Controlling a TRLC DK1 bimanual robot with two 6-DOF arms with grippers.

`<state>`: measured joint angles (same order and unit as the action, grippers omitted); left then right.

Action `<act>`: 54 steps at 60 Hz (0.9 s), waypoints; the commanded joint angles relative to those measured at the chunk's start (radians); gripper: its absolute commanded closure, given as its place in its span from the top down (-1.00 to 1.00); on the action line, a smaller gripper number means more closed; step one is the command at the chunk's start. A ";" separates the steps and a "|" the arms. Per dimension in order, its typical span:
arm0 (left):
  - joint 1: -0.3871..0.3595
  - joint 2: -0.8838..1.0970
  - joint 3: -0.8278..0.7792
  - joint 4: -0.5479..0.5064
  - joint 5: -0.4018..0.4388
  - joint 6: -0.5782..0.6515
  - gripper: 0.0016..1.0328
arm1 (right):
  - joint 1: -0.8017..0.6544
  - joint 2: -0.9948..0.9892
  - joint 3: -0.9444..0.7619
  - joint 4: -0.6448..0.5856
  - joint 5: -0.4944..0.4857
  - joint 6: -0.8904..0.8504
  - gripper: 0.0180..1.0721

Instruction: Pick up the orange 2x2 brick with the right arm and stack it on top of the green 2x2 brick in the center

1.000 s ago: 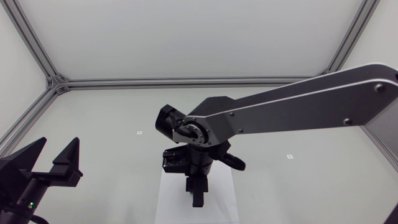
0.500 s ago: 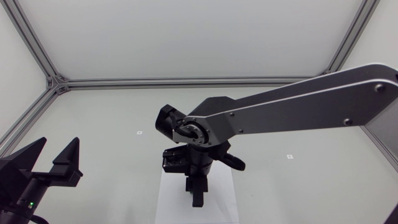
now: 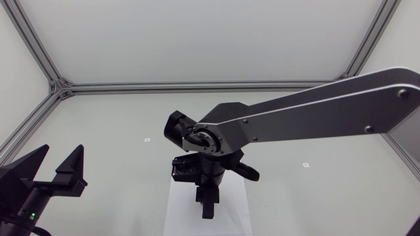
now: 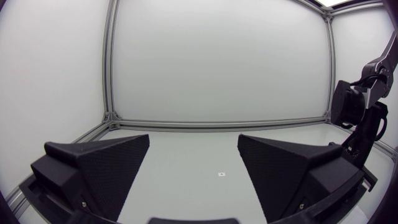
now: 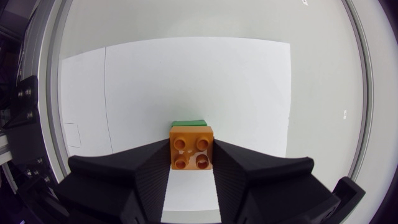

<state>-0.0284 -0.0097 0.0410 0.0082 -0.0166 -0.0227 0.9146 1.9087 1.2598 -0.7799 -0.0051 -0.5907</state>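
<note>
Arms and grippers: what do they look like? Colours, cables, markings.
Right arm: long silver-grey link with dark screws, black wrist joints, a black cable beside them. Right gripper and left gripper: matte black, two broad wedge fingers each, textured faces. A green light glows on the left one's base.

Our silver-grey right arm bars the frame's centre and right; the white table left of centre leaves us room.
</note>
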 commanded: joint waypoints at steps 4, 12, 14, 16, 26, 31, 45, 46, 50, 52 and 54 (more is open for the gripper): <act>-0.001 -0.004 -0.041 -0.011 0.003 0.006 0.92 | 0.003 0.043 -0.065 -0.010 0.024 0.012 -0.89; -0.001 -0.004 -0.041 -0.011 0.003 0.006 0.92 | 0.007 0.043 -0.074 -0.010 0.024 0.003 -0.89; -0.001 -0.004 -0.041 -0.011 0.003 0.006 0.92 | 0.009 0.043 -0.074 -0.009 0.024 0.003 -0.89; -0.001 -0.004 -0.041 -0.011 0.003 0.006 0.92 | 0.010 0.039 -0.079 -0.007 0.024 -0.001 -0.89; -0.001 -0.004 -0.041 -0.011 0.003 0.006 0.92 | 0.017 0.038 -0.074 -0.005 0.024 -0.006 -0.89; -0.001 -0.004 -0.041 -0.011 0.003 0.006 0.92 | 0.018 0.038 -0.073 -0.007 0.024 -0.014 -0.89; -0.002 -0.004 -0.041 -0.011 0.003 0.006 0.92 | 0.029 0.044 -0.073 -0.009 0.022 -0.031 -0.88; -0.001 -0.004 -0.041 -0.011 0.003 0.006 0.92 | 0.029 0.044 -0.073 -0.009 0.022 -0.032 -0.88; -0.001 -0.004 -0.041 -0.011 0.003 0.006 0.92 | 0.033 0.043 -0.074 -0.009 0.022 -0.041 -0.88; -0.001 -0.004 -0.041 -0.011 0.003 0.006 0.92 | 0.033 0.044 -0.074 -0.009 0.022 -0.043 -0.88; -0.001 -0.004 -0.041 -0.011 0.003 0.006 0.92 | 0.033 0.044 -0.074 -0.009 0.022 -0.044 -0.88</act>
<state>-0.0284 -0.0097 0.0410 0.0082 -0.0166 -0.0227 0.9375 1.8988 1.2400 -0.7727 0.0154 -0.6140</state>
